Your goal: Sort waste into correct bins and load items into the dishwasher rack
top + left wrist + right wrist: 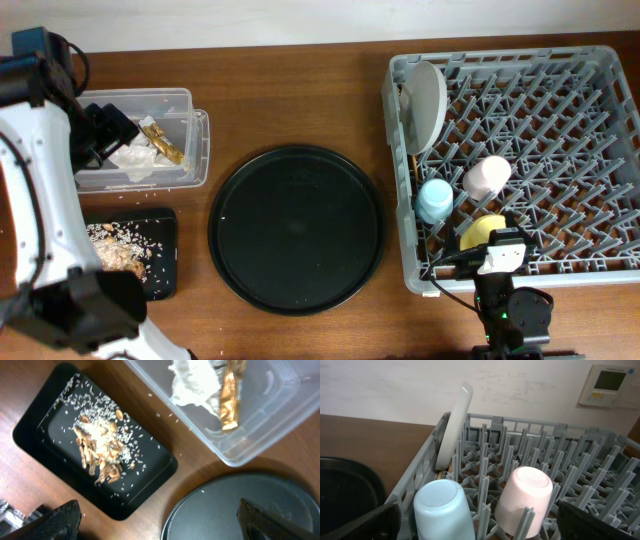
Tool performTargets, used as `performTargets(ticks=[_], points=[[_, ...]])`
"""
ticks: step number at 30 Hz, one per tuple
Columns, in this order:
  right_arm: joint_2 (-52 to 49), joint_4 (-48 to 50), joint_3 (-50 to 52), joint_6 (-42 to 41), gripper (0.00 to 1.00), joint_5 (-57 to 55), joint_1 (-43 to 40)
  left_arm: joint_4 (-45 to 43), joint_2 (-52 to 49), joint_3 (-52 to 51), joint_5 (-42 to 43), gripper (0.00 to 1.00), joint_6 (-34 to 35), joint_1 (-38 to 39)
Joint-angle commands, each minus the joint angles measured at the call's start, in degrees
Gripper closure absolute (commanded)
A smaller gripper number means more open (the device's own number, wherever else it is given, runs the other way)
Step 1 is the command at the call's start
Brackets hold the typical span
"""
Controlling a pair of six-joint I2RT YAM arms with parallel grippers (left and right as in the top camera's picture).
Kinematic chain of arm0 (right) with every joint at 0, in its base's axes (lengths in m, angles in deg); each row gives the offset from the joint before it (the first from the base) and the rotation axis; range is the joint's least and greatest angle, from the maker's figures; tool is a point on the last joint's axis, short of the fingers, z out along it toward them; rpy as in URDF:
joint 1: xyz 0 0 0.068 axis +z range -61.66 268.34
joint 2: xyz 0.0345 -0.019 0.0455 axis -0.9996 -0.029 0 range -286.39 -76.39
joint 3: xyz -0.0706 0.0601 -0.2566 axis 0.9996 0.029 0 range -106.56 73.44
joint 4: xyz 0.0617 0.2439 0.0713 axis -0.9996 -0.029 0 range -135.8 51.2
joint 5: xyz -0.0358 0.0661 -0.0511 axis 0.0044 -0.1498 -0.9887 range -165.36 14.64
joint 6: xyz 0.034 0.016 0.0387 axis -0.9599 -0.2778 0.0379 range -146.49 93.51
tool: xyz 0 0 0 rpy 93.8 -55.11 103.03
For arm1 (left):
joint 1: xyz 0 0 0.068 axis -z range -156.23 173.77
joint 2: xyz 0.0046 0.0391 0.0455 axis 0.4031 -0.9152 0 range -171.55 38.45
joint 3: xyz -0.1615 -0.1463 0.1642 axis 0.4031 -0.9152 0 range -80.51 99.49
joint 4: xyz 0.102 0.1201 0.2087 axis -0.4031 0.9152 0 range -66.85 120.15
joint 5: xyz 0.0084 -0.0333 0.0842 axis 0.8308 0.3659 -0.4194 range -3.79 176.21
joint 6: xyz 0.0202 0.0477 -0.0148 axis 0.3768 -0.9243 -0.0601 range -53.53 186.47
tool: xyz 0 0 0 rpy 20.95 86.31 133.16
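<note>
Surface: a brown wooden table [290, 90] carried everything.
Room: a pale wall ran behind the table, with one small wall control panel [610, 385] at upper right in the right wrist view.
Left gripper [108, 135]: it hung over the clear box, fingers [55, 520] spread wide and grasping nothing.
Clear plastic box [200, 150]: one, at the far left, with one crumpled white napkin [135, 160] and one brown-and-gold wrapper [165, 145] lying side by side inside.
Flat black tray [165, 265]: one, just in front of the clear box, holding one heap of beige-brown food scraps [118, 248] with rice grains scattered around it.
Round black tray [295, 230]: one, between the bins and the rack.
Dishwasher rack [400, 215]: one grey crate at the right.
Plate [425, 105]: one, pale grey-green, on edge in the rack's far left corner.
Cups: two, both upside down among the pegs; the light-blue cup [434, 200] was left of the pink cup [487, 177], near it.
Yellow bowl [483, 232]: one, in the rack's near row, partly under the right gripper.
Right gripper [503, 245]: at the rack's near edge, fingers released and wide apart, nothing between them.
</note>
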Motion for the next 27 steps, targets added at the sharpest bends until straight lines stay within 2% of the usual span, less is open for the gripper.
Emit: performTargets(ticks=[1, 5, 9, 10, 13, 16, 20, 22, 24, 27], points=[[0.61, -0.2, 0.46, 0.37, 0.01, -0.46, -0.44, -6.14, 10.01, -12.15, -2.29, 0.01, -0.79, 0.57], [0.59, -0.2, 0.46, 0.37, 0.01, -0.46, -0.44, -21.68, 23.61, -35.63, -1.6, 0.01, -1.29, 1.22], [0.59, -0.2, 0.46, 0.37, 0.01, -0.46, -0.44, -47.15, 45.13, -69.02, -0.57, 0.01, -1.6, 4.87], [0.59, -0.2, 0.46, 0.37, 0.01, -0.46, -0.44, -51.19, 49.51, -74.73, -0.57, 0.01, -1.6, 6.1], [0.61, -0.2, 0.46, 0.37, 0.01, -0.46, -0.44, -54.18, 60.57, -86.88, -0.57, 0.01, -1.6, 10.69], [0.61, -0.2, 0.46, 0.37, 0.01, -0.46, -0.44, -54.38, 69.2, -93.85, -4.74, 0.01, -1.57, 14.71], [0.61, -0.2, 0.46, 0.37, 0.01, -0.48, -0.44, -54.42, 79.73, -99.56, -5.81, 0.01, -1.81, 16.31], [0.59, -0.2, 0.46, 0.37, 0.01, -0.48, -0.44, -54.64, 82.03, -100.43, -5.46, 0.01, -6.99, 16.31], [0.61, -0.2, 0.46, 0.37, 0.01, -0.48, -0.44, -55.32, 84.96, -101.13, -4.0, 0.01, -15.67, 16.48], [0.61, -0.2, 0.46, 0.37, 0.01, -0.46, -0.44, -60.17, 89.42, -102.73, -0.5, 0.01, -21.86, 18.03]])
